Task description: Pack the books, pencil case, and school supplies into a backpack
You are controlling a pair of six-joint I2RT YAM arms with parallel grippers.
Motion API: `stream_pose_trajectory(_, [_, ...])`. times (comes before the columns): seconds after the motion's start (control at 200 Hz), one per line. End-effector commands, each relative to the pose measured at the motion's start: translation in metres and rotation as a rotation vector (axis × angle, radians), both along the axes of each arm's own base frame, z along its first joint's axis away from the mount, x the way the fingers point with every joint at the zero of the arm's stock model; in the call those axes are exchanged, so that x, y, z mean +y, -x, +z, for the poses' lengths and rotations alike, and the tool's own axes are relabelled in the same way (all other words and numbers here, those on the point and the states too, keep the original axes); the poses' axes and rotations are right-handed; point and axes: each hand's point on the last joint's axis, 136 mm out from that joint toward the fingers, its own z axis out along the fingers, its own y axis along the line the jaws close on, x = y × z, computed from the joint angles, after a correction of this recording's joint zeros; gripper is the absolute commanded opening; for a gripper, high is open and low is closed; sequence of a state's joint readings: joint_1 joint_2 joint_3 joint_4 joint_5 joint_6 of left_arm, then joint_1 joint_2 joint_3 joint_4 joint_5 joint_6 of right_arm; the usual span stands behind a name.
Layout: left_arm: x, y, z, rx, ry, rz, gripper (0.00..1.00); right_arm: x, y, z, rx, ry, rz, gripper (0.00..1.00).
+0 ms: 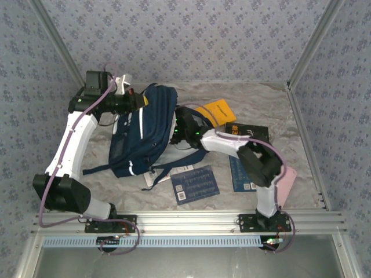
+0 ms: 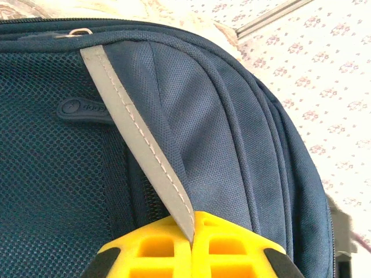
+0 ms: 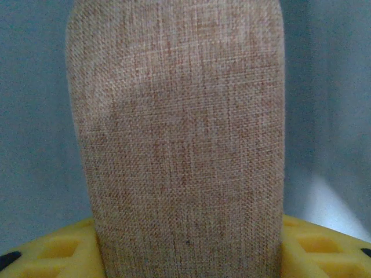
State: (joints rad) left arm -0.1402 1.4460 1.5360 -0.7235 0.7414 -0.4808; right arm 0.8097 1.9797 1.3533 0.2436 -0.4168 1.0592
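Observation:
The navy backpack (image 1: 145, 130) lies at the centre-left of the table, top end towards the back. My left gripper (image 1: 138, 102) is at that top end. In the left wrist view its yellow fingers (image 2: 156, 252) are shut on the backpack's grey reflective stripe (image 2: 139, 145). My right gripper (image 1: 181, 130) is against the backpack's right side. It is shut on the tan pencil case (image 3: 179, 145), which stands up between the yellow fingers (image 3: 324, 249) with blue fabric (image 3: 35, 116) behind it. An orange book (image 1: 217, 111), a black book (image 1: 248, 132) and two dark blue books (image 1: 194, 184) (image 1: 239, 174) lie to the right.
Backpack straps (image 1: 101, 169) trail towards the near edge, with a white tag (image 1: 149, 179) beside them. A pink flat item (image 1: 285, 184) lies under the right arm. Patterned walls and metal rails (image 1: 304, 124) close in the table.

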Motion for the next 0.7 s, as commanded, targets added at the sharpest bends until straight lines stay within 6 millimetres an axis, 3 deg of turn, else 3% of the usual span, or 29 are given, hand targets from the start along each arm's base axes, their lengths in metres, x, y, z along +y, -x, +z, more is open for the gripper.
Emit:
stream_pose_trajectory(0.0, [-0.011, 0.014, 0.068, -0.218, 0.107, -0.073, 0.00, 0.049, 0.011, 0.019, 0.000, -0.088, 0.084, 0.47])
stream_pose_trajectory(0.135, [-0.008, 0.013, 0.073, -0.236, 0.099, -0.058, 0.00, 0.076, 0.007, -0.016, 0.038, -0.015, 0.085, 0.55])
stream_pose_trajectory(0.28, [-0.006, 0.011, 0.077, -0.242, 0.099, -0.050, 0.00, 0.089, 0.003, -0.037, 0.046, 0.033, 0.078, 0.78])
stream_pose_trajectory(0.525, [0.002, 0.009, 0.077, -0.239, 0.090, -0.025, 0.00, 0.087, 0.006, -0.026, -0.015, 0.056, 0.098, 0.90])
stream_pose_trajectory(0.615, [0.005, 0.009, 0.074, -0.236, 0.079, -0.012, 0.00, 0.086, 0.009, -0.020, -0.028, 0.052, 0.110, 1.00])
stream_pose_trajectory(0.695, [0.009, 0.009, 0.072, -0.238, 0.064, 0.003, 0.00, 0.084, 0.011, -0.014, -0.048, 0.052, 0.116, 1.00])
